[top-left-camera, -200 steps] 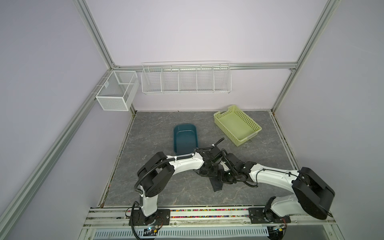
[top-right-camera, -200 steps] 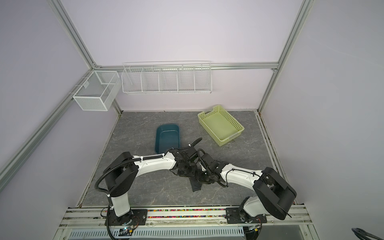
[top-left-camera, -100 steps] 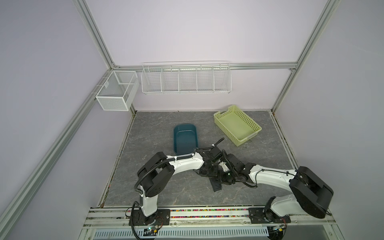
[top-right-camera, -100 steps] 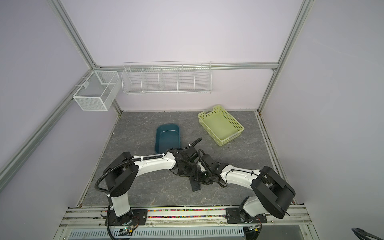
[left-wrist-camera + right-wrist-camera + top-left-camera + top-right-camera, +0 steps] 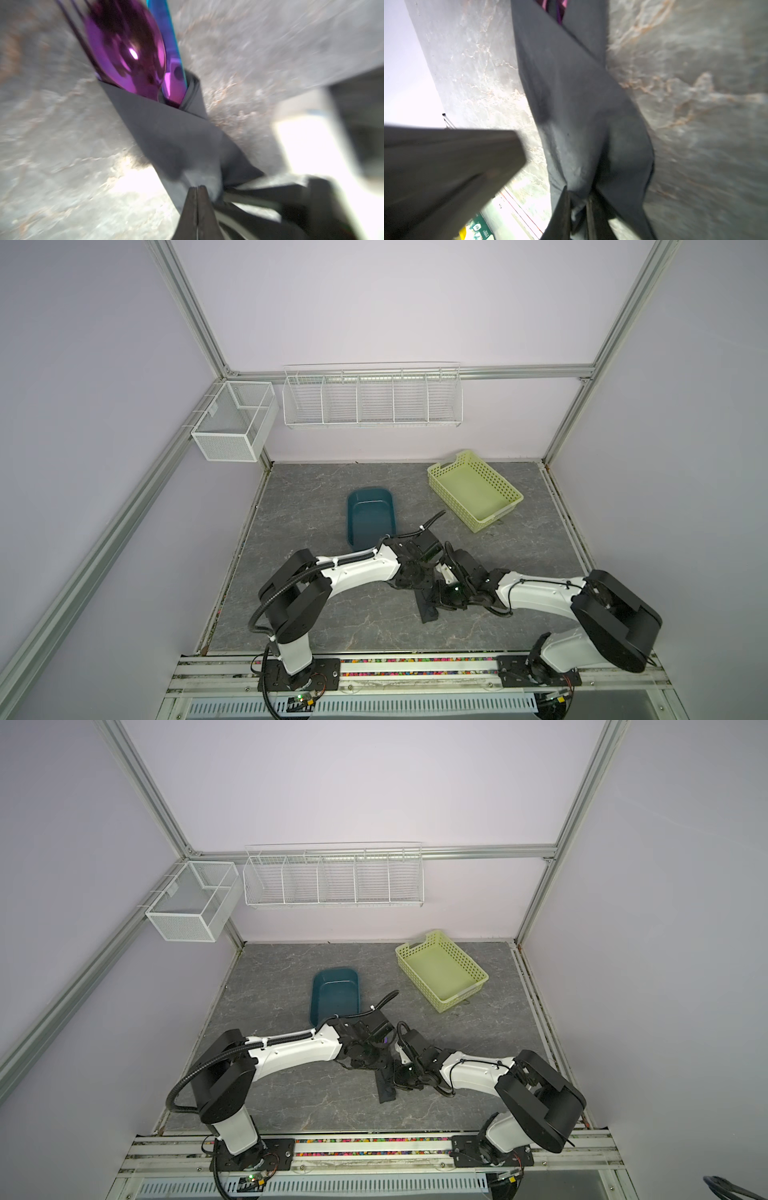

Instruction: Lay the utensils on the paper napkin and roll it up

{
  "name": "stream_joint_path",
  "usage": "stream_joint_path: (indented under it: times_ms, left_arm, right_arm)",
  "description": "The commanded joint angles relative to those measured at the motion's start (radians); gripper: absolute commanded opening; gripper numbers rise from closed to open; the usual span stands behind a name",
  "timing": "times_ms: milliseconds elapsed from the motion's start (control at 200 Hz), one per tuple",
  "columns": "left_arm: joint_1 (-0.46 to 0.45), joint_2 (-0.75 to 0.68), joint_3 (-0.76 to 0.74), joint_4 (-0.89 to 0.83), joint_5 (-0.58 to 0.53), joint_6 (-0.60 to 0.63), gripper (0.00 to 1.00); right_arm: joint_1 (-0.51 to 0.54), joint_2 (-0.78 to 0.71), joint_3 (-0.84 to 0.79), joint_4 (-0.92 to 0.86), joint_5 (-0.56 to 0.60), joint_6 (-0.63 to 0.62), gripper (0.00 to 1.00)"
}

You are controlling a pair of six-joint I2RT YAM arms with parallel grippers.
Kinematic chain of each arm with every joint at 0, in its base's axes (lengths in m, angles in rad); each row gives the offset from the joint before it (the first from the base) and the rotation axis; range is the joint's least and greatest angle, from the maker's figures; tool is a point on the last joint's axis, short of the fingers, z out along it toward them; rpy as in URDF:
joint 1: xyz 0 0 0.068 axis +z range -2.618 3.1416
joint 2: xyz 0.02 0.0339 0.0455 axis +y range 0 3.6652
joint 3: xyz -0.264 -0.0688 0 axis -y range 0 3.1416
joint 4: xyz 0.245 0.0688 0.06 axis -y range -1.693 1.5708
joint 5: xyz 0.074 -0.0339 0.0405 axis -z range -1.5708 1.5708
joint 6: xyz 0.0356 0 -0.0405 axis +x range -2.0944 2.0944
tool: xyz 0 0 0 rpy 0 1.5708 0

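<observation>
Nothing in here can be read, as far as I can see. In the right wrist view a green label [image 5: 478, 228] with pale marks sits beyond an edge of the worktop [image 5: 477, 72], too blurred to make out. A tag [image 5: 213, 409] on the white mesh basket [image 5: 232, 435] is too small to tell.

On the table [image 5: 299, 497], the basket [image 5: 473, 491] lies behind and right of the tub [image 5: 370, 516]. Before the tub, slightly right, both my grippers hold the paper napkin [image 5: 428, 610], with the utensils [image 5: 124, 52] in it. Behind the tub hangs the wire rack [image 5: 372, 402], with the mesh box [image 5: 232, 427] behind-left.
</observation>
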Motion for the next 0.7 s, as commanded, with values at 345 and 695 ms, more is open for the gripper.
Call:
stream_joint_path:
  times_ms: [345,695]
  left_arm:
    - [0.102,-0.344,-0.420,0.428,0.135,-0.185,0.20]
    - [0.103,-0.355,-0.685,0.850,0.240,-0.367,0.43]
  right_arm:
    - [-0.023,-0.014,-0.055,0.036,-0.045,0.089,0.07]
    - [-0.053,-0.073,-0.056,0.051,-0.087,0.126,0.06]
